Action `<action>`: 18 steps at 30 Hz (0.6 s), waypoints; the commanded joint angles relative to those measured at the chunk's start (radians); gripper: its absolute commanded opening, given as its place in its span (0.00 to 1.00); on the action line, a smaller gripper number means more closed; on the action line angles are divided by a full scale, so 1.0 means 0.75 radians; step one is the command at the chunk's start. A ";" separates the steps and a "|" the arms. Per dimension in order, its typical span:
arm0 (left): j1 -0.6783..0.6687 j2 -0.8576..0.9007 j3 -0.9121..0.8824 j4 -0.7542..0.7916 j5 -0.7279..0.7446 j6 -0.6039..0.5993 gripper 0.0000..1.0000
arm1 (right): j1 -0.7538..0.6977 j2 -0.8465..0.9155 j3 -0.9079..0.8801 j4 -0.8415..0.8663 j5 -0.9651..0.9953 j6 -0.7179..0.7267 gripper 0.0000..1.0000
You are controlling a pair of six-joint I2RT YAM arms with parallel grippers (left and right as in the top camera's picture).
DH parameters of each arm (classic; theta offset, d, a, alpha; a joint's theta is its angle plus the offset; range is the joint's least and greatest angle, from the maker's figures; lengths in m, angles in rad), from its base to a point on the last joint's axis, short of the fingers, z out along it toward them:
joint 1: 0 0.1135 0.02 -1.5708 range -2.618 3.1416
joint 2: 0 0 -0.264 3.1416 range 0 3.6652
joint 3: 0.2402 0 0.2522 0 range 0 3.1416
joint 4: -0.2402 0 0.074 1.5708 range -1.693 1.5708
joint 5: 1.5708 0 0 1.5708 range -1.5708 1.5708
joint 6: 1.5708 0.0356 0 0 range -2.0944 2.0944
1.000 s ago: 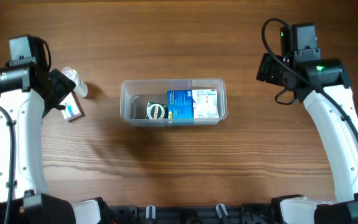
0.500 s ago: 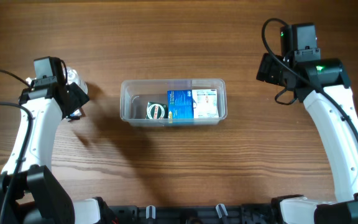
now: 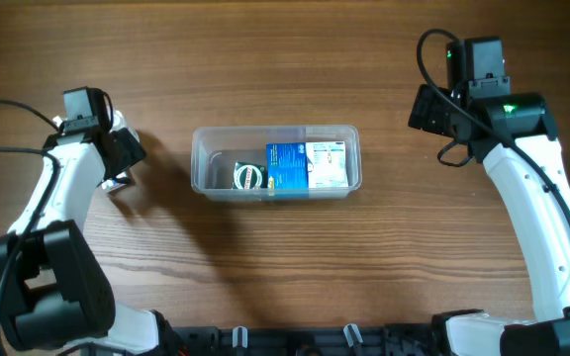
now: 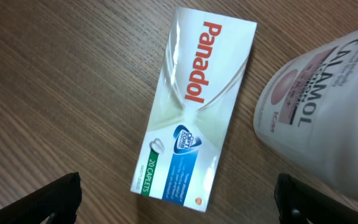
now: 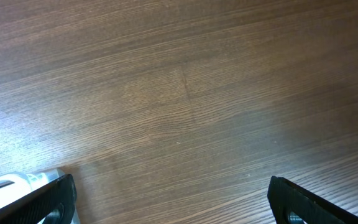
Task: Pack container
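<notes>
The clear container (image 3: pixel 202 158) sits mid-table and holds a blue box (image 3: pixel 287 166), a white box (image 3: pixel 330 163) and a small round item (image 3: pixel 248 176). My left gripper (image 3: pixel 120 161) is open, left of the container, directly above a white Panadol box (image 4: pixel 194 109) lying flat on the wood. A white lotion bottle (image 4: pixel 328 118) lies beside that box. The left gripper (image 4: pixel 179 210) holds nothing, and its black fingertips (image 4: pixel 58 196) stand wide on either side of the box's near end. My right gripper (image 3: pixel 431 109) is open and empty, up right of the container; the right wrist view (image 5: pixel 182 208) shows it above bare wood.
In the overhead view the left arm hides most of the Panadol box (image 3: pixel 117 184) and the bottle (image 3: pixel 119 121). A corner of the container (image 5: pixel 11 183) shows at the lower left of the right wrist view. The wooden table (image 3: pixel 285 267) surrounds everything.
My left arm has come down toward the table and now hangs over the Panadol box and bottle. The right arm and the container have not moved.
</notes>
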 commanded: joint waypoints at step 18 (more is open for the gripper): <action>0.096 0.200 -0.008 0.128 -0.007 0.021 0.94 | 0.001 -0.005 0.002 0.003 0.026 -0.016 1.00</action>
